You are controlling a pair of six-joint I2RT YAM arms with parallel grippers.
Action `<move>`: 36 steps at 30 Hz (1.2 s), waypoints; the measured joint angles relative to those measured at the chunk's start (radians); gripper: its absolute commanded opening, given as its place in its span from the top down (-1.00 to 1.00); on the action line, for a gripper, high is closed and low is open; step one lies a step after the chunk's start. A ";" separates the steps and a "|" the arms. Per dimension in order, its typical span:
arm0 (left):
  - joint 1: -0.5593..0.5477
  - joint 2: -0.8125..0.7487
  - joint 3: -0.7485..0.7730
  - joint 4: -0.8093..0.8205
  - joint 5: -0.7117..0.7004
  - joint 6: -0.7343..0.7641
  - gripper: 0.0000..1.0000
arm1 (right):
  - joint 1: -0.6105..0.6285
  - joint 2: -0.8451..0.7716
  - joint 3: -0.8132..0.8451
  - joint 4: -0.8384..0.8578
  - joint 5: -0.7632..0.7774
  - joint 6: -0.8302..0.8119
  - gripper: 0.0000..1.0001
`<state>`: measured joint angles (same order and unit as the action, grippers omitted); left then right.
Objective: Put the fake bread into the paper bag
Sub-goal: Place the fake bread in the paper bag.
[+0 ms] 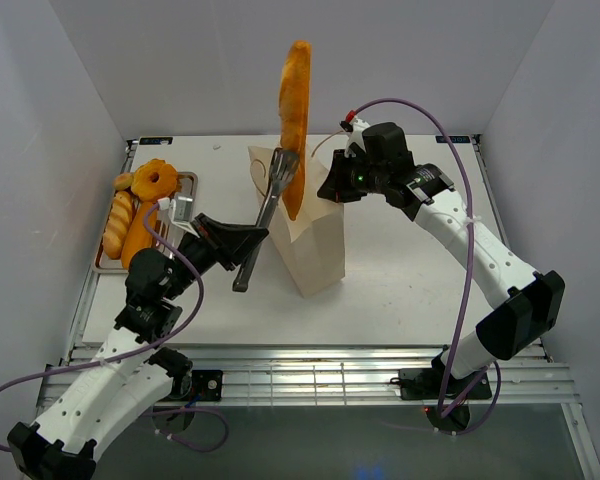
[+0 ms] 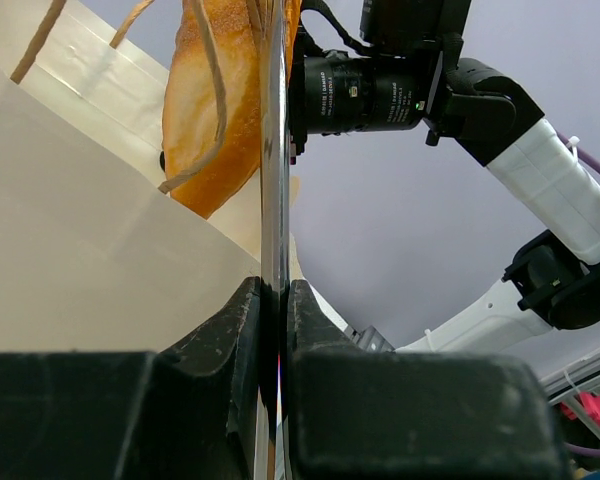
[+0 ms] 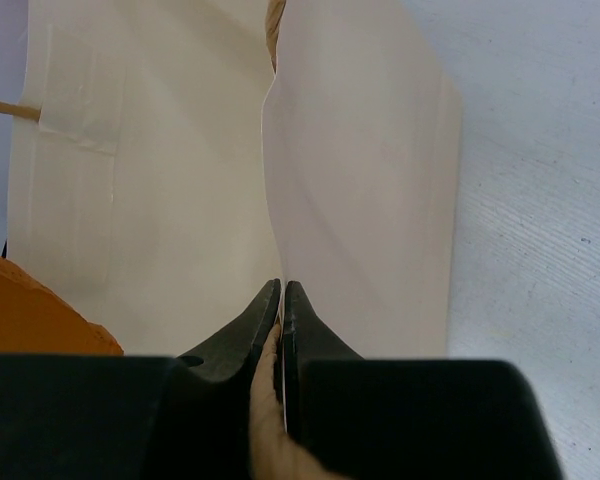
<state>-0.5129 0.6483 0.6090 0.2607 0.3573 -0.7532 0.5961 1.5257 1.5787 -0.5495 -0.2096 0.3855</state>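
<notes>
Left claw [image 2: 272, 288] clamps tongs [image 1: 263, 215], loaf [image 1: 294, 110] at far tips; right claw [image 3: 281, 292] pinches paper bag [image 1: 315, 250] rim.

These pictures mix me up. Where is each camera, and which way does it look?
Top external: high behind the bases, looking down at the table; left arm and right arm show.
Left wrist: on the left gripper, looking up along the tongs at the loaf; its fingers show.
Right wrist: on the right gripper, looking down the paper bag wall; its fingers show.
All share paper bag and loaf.
</notes>
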 measured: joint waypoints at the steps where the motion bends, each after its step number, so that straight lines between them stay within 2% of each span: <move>1: 0.000 -0.003 0.000 -0.004 -0.001 0.002 0.71 | 0.000 0.000 0.000 0.000 0.000 0.000 0.85; 8: 0.000 -0.003 0.000 -0.024 -0.002 0.008 0.28 | -0.003 0.000 0.000 0.000 -0.003 0.000 0.85; 12: 0.000 -0.003 0.000 -0.029 0.000 0.008 0.17 | -0.006 0.000 0.000 0.000 -0.003 0.000 0.85; 36: -0.001 -0.044 -0.018 -0.073 -0.013 0.017 0.15 | -0.014 -0.001 0.000 0.000 -0.010 0.001 0.85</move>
<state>-0.5137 0.6044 0.5915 0.1875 0.3439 -0.7364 0.5816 1.5249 1.5787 -0.5499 -0.2192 0.3866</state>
